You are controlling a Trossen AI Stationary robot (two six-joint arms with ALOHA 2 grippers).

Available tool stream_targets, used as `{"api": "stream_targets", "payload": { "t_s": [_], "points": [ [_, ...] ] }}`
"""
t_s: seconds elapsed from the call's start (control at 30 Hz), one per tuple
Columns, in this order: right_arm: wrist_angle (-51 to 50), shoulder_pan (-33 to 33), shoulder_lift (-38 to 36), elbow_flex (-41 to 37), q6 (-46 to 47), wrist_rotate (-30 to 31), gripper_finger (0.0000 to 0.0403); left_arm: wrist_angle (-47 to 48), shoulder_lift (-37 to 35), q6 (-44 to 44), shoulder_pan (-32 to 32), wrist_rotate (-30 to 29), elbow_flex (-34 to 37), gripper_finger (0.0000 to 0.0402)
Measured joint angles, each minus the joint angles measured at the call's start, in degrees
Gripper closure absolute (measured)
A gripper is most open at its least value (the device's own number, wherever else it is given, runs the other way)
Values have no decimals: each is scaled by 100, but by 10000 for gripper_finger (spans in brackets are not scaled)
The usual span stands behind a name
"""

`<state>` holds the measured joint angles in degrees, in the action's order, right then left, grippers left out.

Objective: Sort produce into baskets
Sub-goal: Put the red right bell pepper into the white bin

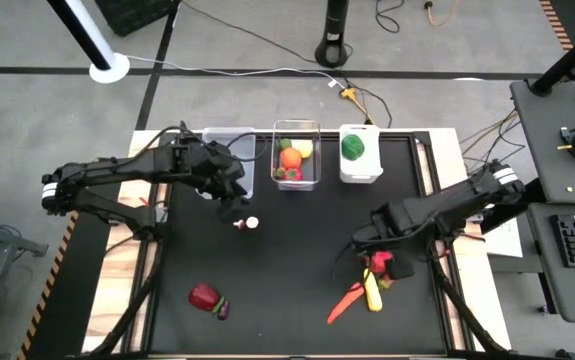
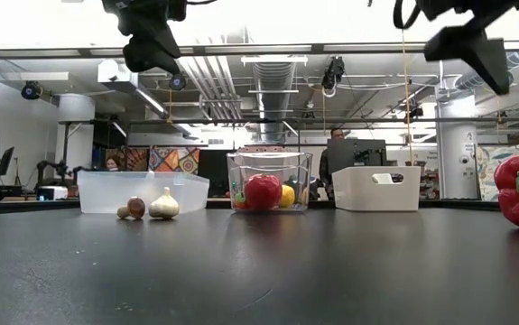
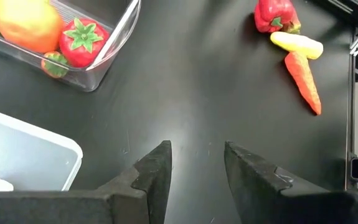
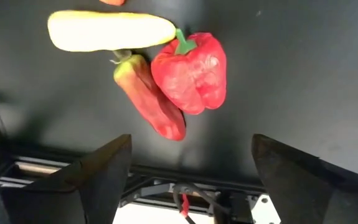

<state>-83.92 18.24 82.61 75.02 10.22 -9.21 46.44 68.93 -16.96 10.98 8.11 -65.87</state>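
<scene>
Red pepper beyond right claw

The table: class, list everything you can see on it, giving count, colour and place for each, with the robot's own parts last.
Baskets: three, back edge; clear left, clear middle, white right.
Middle basket fruit: orange, red strawberry, yellow piece.
Green vegetable: one, white basket.
Garlic: one, white, before left basket.
Red peppers: two, right front, beside yellow piece and carrot.
Red piece: one, left front.
Left gripper: jaws apart, empty.
Right gripper: open above pepper.
</scene>
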Motion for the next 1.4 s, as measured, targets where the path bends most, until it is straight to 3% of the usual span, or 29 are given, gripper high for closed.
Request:
{"api": "stream_targets", "payload": {
  "t_s": [0.53, 0.97, 1.17, 1.4],
  "points": [
    [1424, 0, 0, -1557, -271, -27, 71, -106, 0, -174, 0, -12, 0, 271],
    [2416, -137, 0, -2136, -237, -132, 74, -444, 0, -275, 0, -17, 0, 271],
    [2580, -316, -4, -2270, -526, -179, 92, -459, 0, -307, 0, -19, 0, 271],
    [2615, -516, -4, -2263, -522, -235, 140, -473, 0, -332, 0, -19, 0, 271]
  ]
}}
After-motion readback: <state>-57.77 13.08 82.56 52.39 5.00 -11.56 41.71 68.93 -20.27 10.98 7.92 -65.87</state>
